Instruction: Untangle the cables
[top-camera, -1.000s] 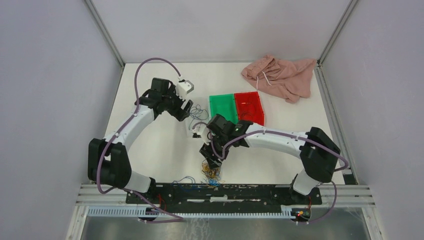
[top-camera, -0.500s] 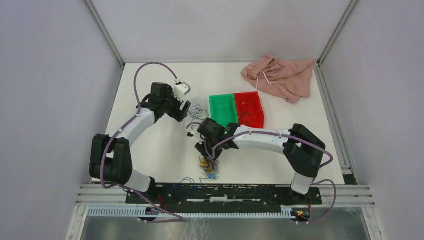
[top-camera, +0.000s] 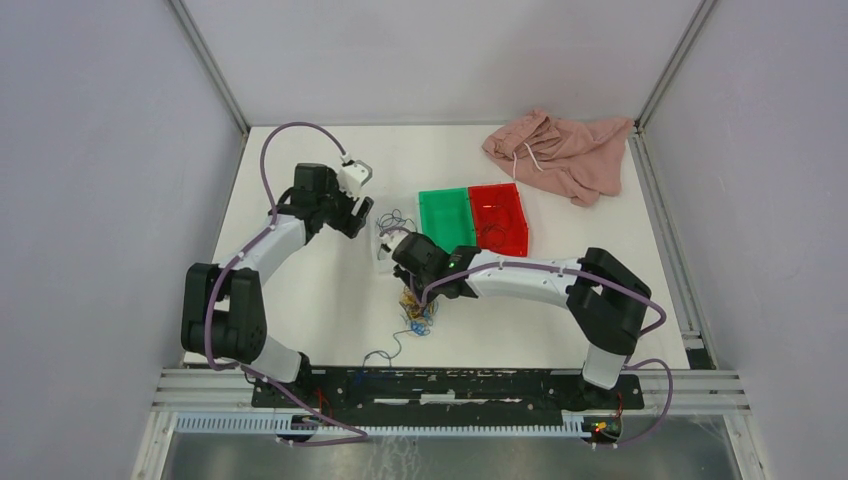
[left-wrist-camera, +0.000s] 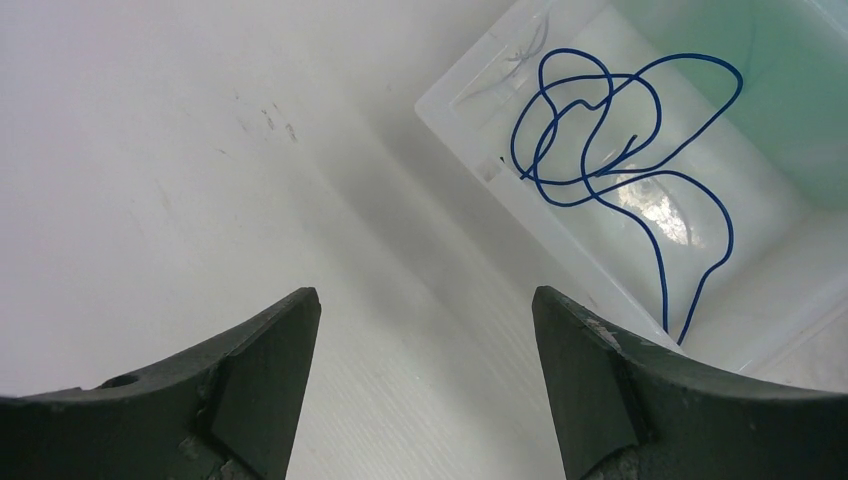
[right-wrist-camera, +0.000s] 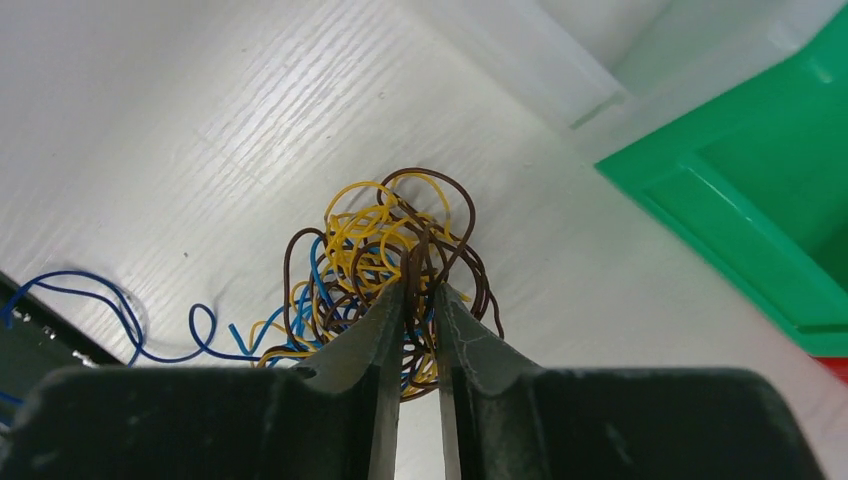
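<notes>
While pinching a brown strand (right-wrist-camera: 413, 262) in the right gripper (right-wrist-camera: 420, 290), picking one wire out of the cables (right-wrist-camera: 385, 245), clumped toward the worktop's (top-camera: 330, 300) near edge. Next: lift slowly, ease it free. With left gripper (left-wrist-camera: 425, 300) spread wide beside the clear bin (left-wrist-camera: 455, 120).

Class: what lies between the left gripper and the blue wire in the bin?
Between left gripper and blue wire: only bare table and the clear bin's wall; left wrist view.

The cables (top-camera: 416, 312) lie on the worktop (top-camera: 320, 300), just before a small bin (left-wrist-camera: 450, 100) holding one loose wire (left-wrist-camera: 590, 192); a cloth (top-camera: 565, 152) lies behind, right.
</notes>
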